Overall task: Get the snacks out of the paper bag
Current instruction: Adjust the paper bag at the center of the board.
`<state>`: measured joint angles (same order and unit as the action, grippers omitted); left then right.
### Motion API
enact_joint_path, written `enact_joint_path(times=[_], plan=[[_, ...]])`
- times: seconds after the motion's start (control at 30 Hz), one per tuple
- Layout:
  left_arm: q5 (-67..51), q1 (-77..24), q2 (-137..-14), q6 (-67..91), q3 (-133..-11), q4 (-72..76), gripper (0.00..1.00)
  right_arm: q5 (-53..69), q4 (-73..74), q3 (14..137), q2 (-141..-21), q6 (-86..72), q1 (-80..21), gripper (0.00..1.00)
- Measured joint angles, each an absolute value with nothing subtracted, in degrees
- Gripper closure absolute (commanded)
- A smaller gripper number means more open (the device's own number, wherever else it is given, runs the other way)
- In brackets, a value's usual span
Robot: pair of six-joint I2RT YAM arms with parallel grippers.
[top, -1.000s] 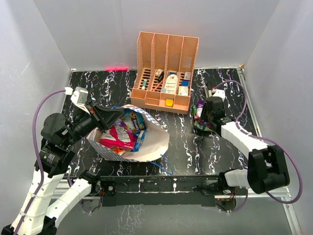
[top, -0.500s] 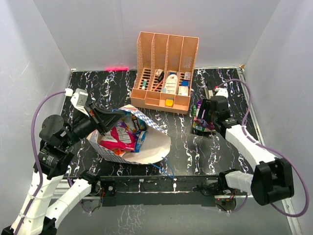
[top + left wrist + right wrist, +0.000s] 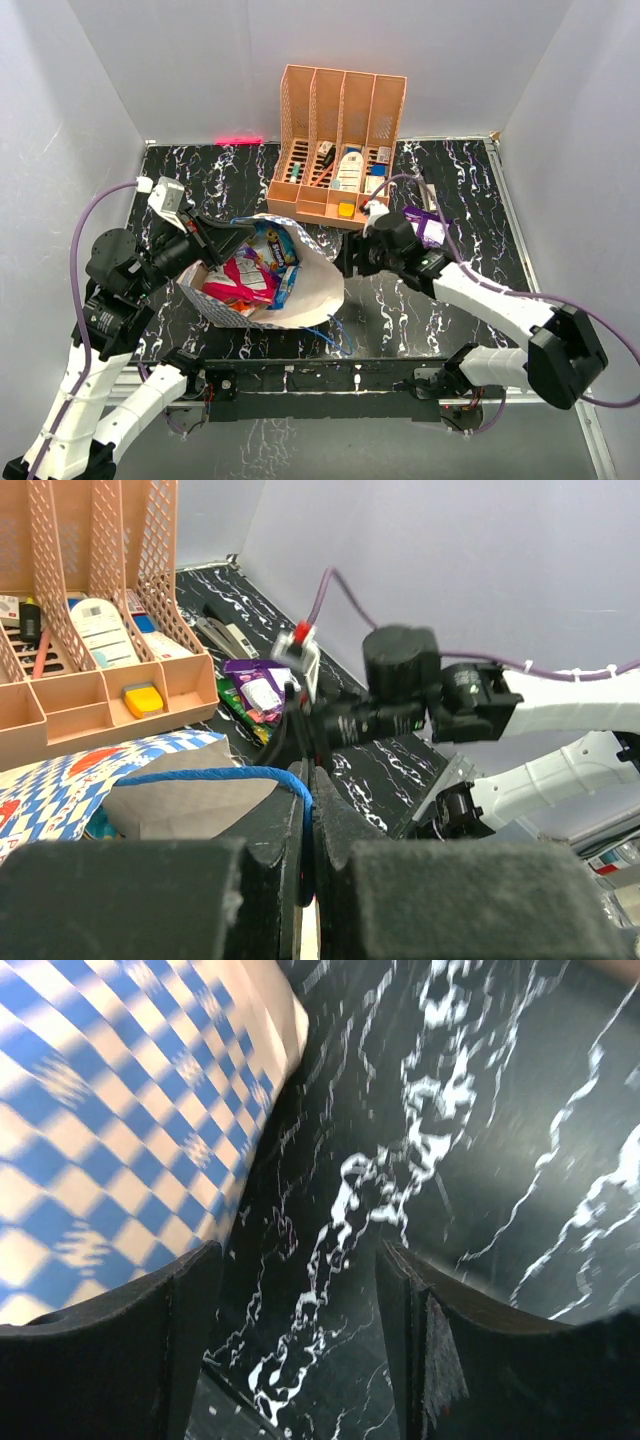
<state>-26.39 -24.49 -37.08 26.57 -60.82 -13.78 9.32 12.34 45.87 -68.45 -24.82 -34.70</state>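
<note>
Left wrist view: left gripper [image 3: 308,785] pinched flat on the blue string handle [image 3: 200,776] of the paper bag [image 3: 60,795], propping the mouth up. Risk: the thin string slips or tears under a tug and the mouth collapses over the contents.

Right gripper [image 3: 300,1280]: jaws apart, empty, low over the table [image 3: 430,1150], with the bag's checked outer wall just to its left. Risk: it shoves the bag instead of entering.

Snacks [image 3: 245,280] lie inside, past that wall. One purple packet [image 3: 428,226] lies outside, near the organizer [image 3: 340,150].

My right gripper [image 3: 348,260], jaws apart, has bare table [image 3: 400,300] ahead; bag [image 3: 320,290] crowds its left, organizer [image 3: 340,120] beyond
</note>
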Motion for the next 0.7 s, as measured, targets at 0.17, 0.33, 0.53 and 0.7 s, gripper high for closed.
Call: enact_joint_path(times=[0.17, 0.33, 0.53, 0.7], plan=[[-25.4, -24.5, -37.4, 26.2, -61.8, -14.1, 1.00, 7.9, 11.2, 40.9, -73.2, -31.2, -37.5, 0.39], [-25.2, -24.5, -37.3, 25.7, -62.4, -14.2, 1.00, 10.7, 4.1, 39.2, -80.7, -36.2, -37.2, 0.43], [-25.6, -24.5, -37.3, 24.5, -62.5, -13.7, 1.00, 16.8, -10.8, 39.8, -93.9, -46.1, -43.3, 0.44], [-26.5, -24.5, -37.4, 23.1, -62.3, -12.9, 1.00, 18.7, -26.0, 43.0, -104.0, -57.4, -49.9, 0.44]])
